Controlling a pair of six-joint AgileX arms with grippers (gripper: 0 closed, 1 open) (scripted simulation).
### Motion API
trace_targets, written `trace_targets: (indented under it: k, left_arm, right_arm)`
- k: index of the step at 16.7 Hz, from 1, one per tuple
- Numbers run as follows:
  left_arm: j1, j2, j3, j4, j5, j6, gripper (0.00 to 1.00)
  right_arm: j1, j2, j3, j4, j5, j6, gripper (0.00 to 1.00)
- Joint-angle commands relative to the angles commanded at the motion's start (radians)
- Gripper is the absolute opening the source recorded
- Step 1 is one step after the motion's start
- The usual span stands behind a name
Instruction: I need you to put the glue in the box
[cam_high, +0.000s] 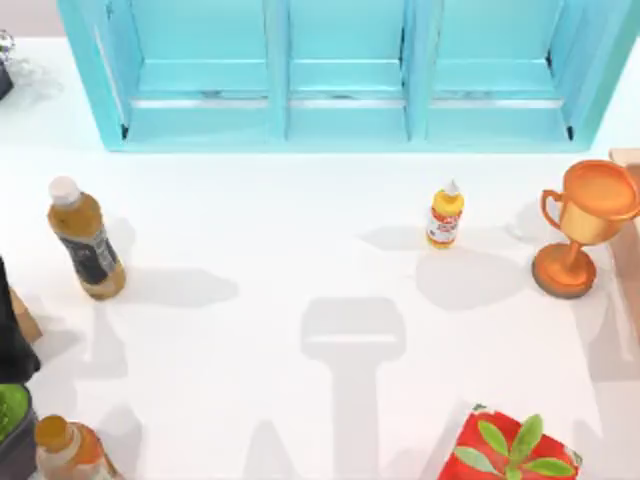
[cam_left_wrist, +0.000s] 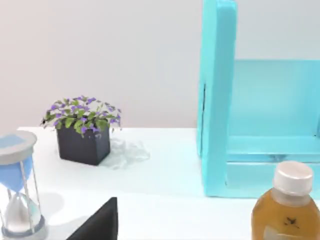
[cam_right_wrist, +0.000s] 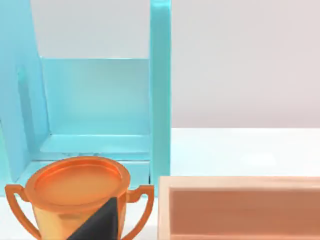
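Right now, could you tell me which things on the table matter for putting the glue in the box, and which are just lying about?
For the job:
- the glue, upright near the trophy
- the box, at the table's right edge

Lying about:
- trophy
- amber drink bottle
- turquoise shelf
- red block with leaves
- potted plant
- hourglass

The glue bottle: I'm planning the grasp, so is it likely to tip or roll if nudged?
The glue stands upright, narrow and tall for its base, so a nudge probably tips it. Its rounded body would likely roll then. It looks small, probably light.
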Motion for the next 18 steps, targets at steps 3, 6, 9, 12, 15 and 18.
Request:
trace_targets:
  k: [3, 6, 9, 12, 15, 18]
  left_arm:
    - [0.000, 0.000, 0.000, 0.000, 0.000, 0.000, 1.00]
    - [0.000, 0.000, 0.000, 0.000, 0.000, 0.000, 1.00]
    - [0.000, 0.000, 0.000, 0.000, 0.000, 0.000, 1.00]
    - [0.000, 0.000, 0.000, 0.000, 0.000, 0.000, 1.00]
    - [0.000, 0.000, 0.000, 0.000, 0.000, 0.000, 1.00]
    - [0.000, 0.000, 0.000, 0.000, 0.000, 0.000, 1.00]
  right_arm:
    - [0.006, 0.010, 0.005, 0.007, 0.003, 0.001, 1.00]
    - [0.066, 0.102, 0.046, 0.072, 0.028, 0.011, 1.00]
    - [0.179, 0.281, 0.119, 0.204, 0.076, 0.034, 1.00]
    - [0.321, 0.540, 0.211, 0.383, 0.147, 0.070, 1.00]
    - [0.465, 0.864, 0.311, 0.541, 0.237, 0.118, 1.00]
    - [0.599, 1.159, 0.404, 0.650, 0.340, 0.176, 1.00]
